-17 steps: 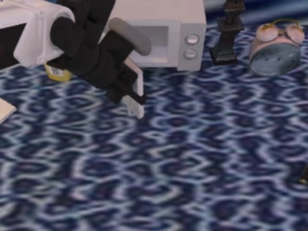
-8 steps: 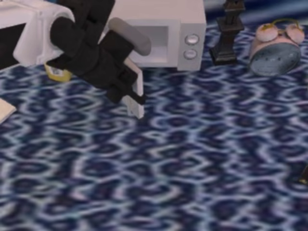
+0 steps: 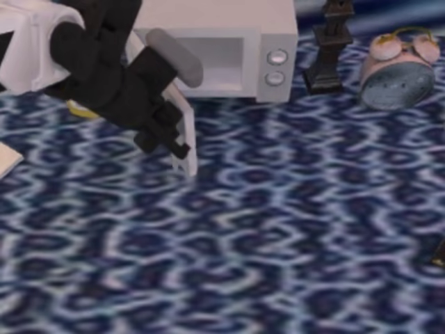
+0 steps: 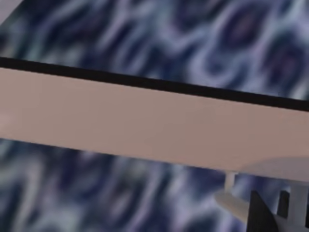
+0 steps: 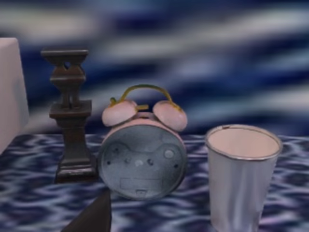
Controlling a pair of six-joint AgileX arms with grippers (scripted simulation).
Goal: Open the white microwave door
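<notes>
White microwave (image 3: 229, 31) sits at twelve o'clock on the table, its door (image 3: 186, 136) swung well open, edge-on, cavity showing. My left gripper (image 3: 182, 148) is at the door's outer edge, fingers clamped on it. At two o'clock from the microwave's knobs (image 3: 277, 57): dark candlestick (image 3: 332, 49), then pink alarm clock (image 3: 400, 66). Blue patterned cloth (image 3: 278, 236) below. Silver cup (image 5: 241, 176) beside the clock, seen from my right wrist; right gripper's fingers: cannot tell.

one white microwave (image 3: 229, 42), one door (image 3: 186, 136), two knobs (image 3: 277, 67), one alarm clock (image 3: 398, 69), one dark candlestick (image 3: 330, 49), one cup (image 5: 241, 176)
</notes>
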